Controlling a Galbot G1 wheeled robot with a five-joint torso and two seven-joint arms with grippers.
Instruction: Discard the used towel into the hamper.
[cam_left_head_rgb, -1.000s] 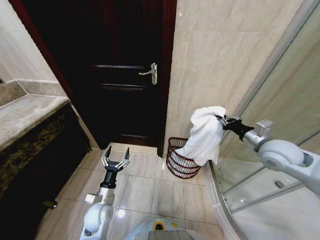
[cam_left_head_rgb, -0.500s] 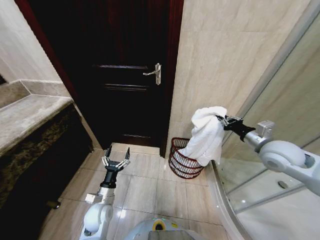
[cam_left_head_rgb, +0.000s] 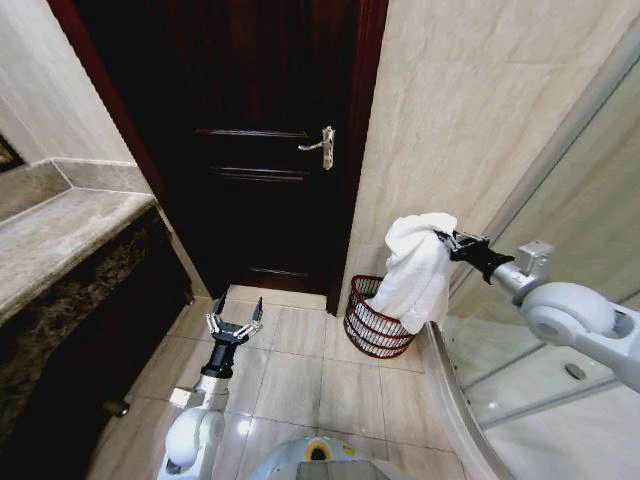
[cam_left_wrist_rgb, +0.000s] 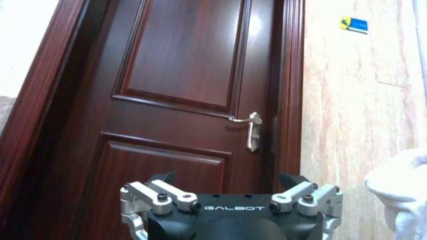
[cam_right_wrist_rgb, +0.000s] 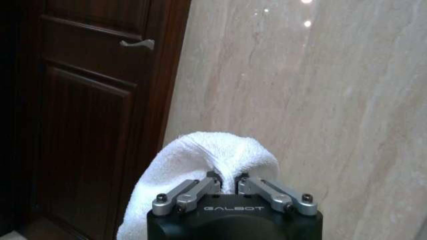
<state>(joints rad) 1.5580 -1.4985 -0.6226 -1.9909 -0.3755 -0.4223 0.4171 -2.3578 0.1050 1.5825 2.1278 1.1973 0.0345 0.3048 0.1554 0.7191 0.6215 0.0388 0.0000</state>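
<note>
A white towel (cam_left_head_rgb: 418, 270) hangs from my right gripper (cam_left_head_rgb: 444, 238), which is shut on its top fold at about waist height, in front of the beige wall. In the right wrist view the towel (cam_right_wrist_rgb: 200, 170) bulges out between the closed fingers (cam_right_wrist_rgb: 200, 189). The reddish-brown wire hamper (cam_left_head_rgb: 372, 322) stands on the floor against the wall, just right of the door, directly below and partly behind the hanging towel. My left gripper (cam_left_head_rgb: 233, 322) is held low over the floor tiles with its fingers spread open and nothing in them. A corner of the towel (cam_left_wrist_rgb: 403, 192) shows in the left wrist view.
A dark wooden door (cam_left_head_rgb: 265, 150) with a silver handle (cam_left_head_rgb: 322, 146) is shut ahead. A stone counter (cam_left_head_rgb: 60, 235) with a dark cabinet runs along the left. A glass shower screen (cam_left_head_rgb: 545, 330) with a curved base stands on the right. Tiled floor (cam_left_head_rgb: 300, 375) lies between them.
The whole view has shifted: the door, hamper and wall now sit further right and slightly closer, so the camera has turned. Both arms keep their poses, with the towel still held.
</note>
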